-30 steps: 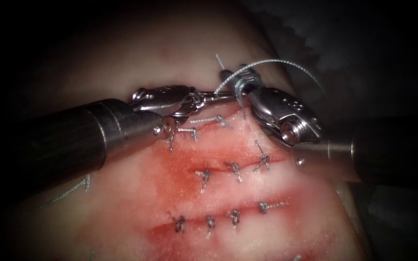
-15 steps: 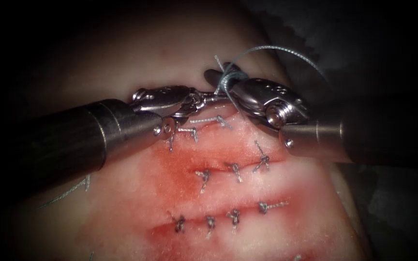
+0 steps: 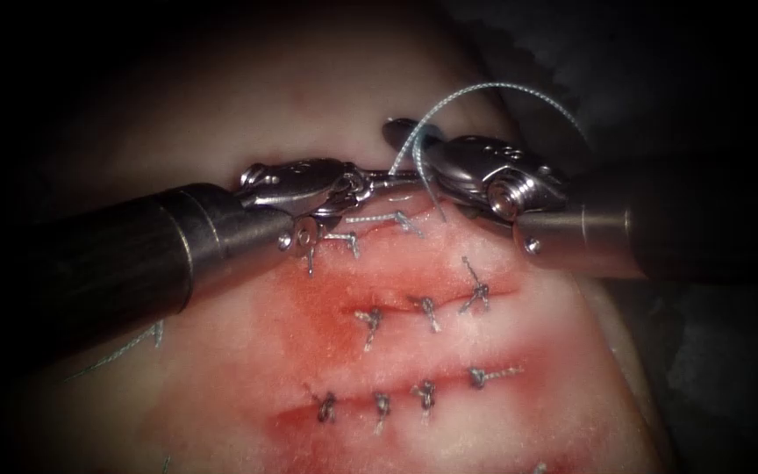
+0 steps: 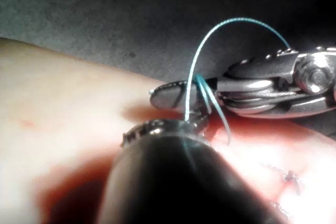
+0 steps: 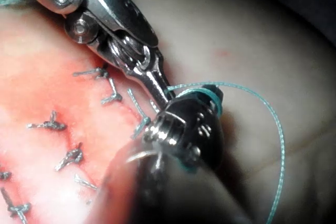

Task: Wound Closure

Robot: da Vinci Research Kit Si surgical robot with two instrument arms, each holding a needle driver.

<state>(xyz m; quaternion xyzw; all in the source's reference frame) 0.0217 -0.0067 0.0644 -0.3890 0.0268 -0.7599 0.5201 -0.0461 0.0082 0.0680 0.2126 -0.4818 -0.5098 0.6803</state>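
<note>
Pincer on the left arm (image 3: 401, 178) reaches in from the left, its long dark shaft lying nearly level across the tissue (image 3: 247, 105). Its slim jaws are clenched on the thread (image 3: 493, 88) at a spot just above the far end of the upper cut (image 3: 379, 219). Judging by that placement, the left tool is anchoring the strand close to the wound while the other tool works around it.

Thread rises from that grip in a pale blue arc, climbing up and away to the far right before dropping behind the right tool. In the left wrist view the thread (image 4: 210, 40) stands almost upright out of the jaws, then bends over toward the right. In the right wrist view the thread (image 5: 262, 108) wraps around the right tool's tip and trails off in a wide curve. Its long axis runs from the grip up and to the right.

Pincer on the right arm (image 3: 414, 140) comes in from the right, its tip pointing left and meeting the left tool's tip, the thread looped around it. I cannot tell whether its jaws are parted or closed. I cannot make out a needle.

Nearer, finished knots (image 3: 423, 307) line two more cuts, with red fluid (image 3: 318, 307) spread over the tissue around them. A stray cut end of thread (image 3: 125, 347) lies at the near left.
</note>
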